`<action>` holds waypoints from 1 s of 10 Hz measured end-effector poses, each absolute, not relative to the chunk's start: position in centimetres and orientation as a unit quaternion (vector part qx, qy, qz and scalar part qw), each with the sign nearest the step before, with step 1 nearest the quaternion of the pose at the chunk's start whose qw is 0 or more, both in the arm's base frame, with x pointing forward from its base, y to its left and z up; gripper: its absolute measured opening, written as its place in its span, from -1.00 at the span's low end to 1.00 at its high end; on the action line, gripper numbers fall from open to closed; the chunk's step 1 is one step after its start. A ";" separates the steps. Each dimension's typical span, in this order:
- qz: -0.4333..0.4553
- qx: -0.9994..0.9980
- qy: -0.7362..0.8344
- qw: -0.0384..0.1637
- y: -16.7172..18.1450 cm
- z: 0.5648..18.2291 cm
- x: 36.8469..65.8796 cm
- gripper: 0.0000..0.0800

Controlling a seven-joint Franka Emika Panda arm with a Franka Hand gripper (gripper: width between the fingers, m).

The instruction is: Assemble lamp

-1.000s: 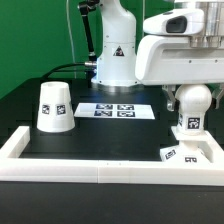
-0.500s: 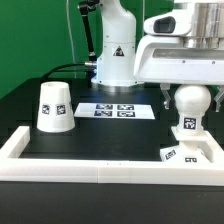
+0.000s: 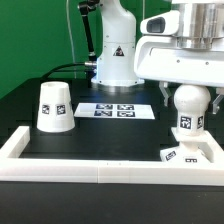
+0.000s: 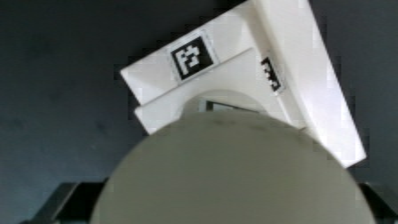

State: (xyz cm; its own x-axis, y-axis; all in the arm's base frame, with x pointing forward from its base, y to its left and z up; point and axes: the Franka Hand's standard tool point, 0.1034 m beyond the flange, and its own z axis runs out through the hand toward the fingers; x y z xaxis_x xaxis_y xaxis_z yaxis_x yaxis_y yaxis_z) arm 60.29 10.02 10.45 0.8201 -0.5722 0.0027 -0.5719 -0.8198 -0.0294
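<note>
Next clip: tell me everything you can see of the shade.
The shade is a white, smooth, plastic-looking tapered cup. It stands upright on its wide end, narrow end up, on the black table at the exterior view's left, near a corner of the white frame. Two black-and-white square tags show on its side. Only the table touches it. The wrist view does not show it.

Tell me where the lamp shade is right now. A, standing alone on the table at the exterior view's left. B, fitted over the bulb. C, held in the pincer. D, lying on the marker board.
A: the shade stands by itself on the table, apart from the marker board and well away from the bulb at the exterior view's right.
</note>
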 end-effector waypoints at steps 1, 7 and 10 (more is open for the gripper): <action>0.003 -0.936 0.352 0.018 10.1 10.5 60.1 0.44; 0.032 -0.838 0.544 0.033 10.6 10.4 60.0 0.44; 0.050 -0.730 0.680 0.049 10.8 10.4 59.8 0.44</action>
State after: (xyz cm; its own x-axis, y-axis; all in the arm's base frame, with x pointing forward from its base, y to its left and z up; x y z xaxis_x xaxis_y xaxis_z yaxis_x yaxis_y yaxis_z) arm 59.77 10.84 10.44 0.0696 -0.9878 -0.1392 -0.9976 -0.0699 -0.0029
